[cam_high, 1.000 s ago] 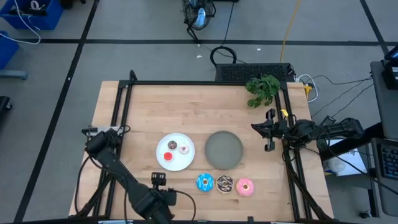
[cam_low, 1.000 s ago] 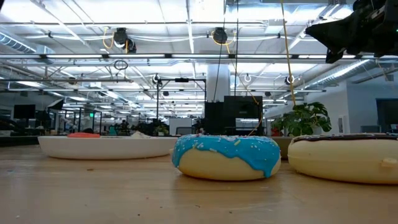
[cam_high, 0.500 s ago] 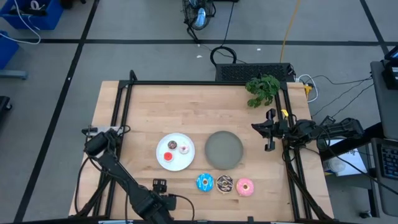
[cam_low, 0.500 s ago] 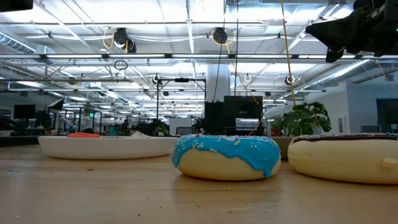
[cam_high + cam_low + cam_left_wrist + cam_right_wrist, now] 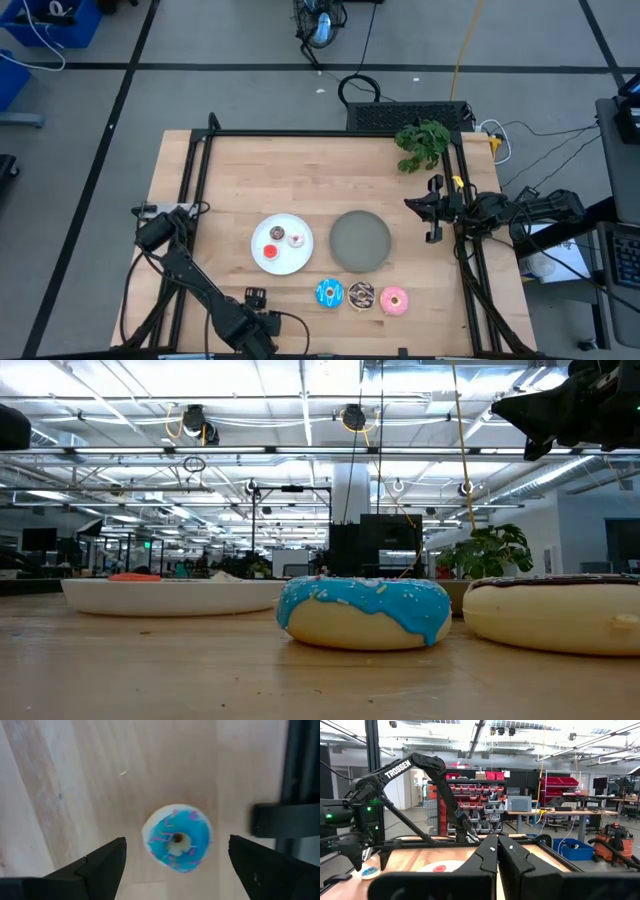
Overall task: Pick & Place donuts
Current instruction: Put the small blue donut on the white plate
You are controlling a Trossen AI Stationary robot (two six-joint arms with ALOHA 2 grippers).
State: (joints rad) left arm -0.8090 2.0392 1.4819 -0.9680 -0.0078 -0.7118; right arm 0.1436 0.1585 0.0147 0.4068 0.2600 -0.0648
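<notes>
1. The left pincer [image 5: 257,300] is hovering over the near edge of the desk [image 5: 250,180], just left of the blue donut [image 5: 329,293]. Its fingers [image 5: 100,862] are standing wide apart with nothing between them, and its wrist view is looking straight down on another, smaller blue donut.
2. Three larger donuts are lying in a row along the near edge: the blue donut on the left, the brown donut [image 5: 361,295] in the middle and the pink donut [image 5: 393,300] on the right, each just beside the next.
3. In the low view the blue donut is sitting nearest the middle, with the brown donut showing at the right edge.
4. Just beyond the row, the white plate [image 5: 266,234] is lying to the left and the grey plate [image 5: 360,240] to the right, near each other but apart.
5. On the white plate a red donut [image 5: 270,251] is lying on the near side, with a whitish donut [image 5: 277,234] and a small brown donut [image 5: 296,238] a little farther back. The grey plate is carrying nothing.
6. The right pincer [image 5: 433,210] is waiting above the right edge of the desk, level with the grey plate, its fingers [image 5: 487,857] pressed together and holding nothing.
7. A green plant [image 5: 422,143] is sitting at the far right corner of the desk.
</notes>
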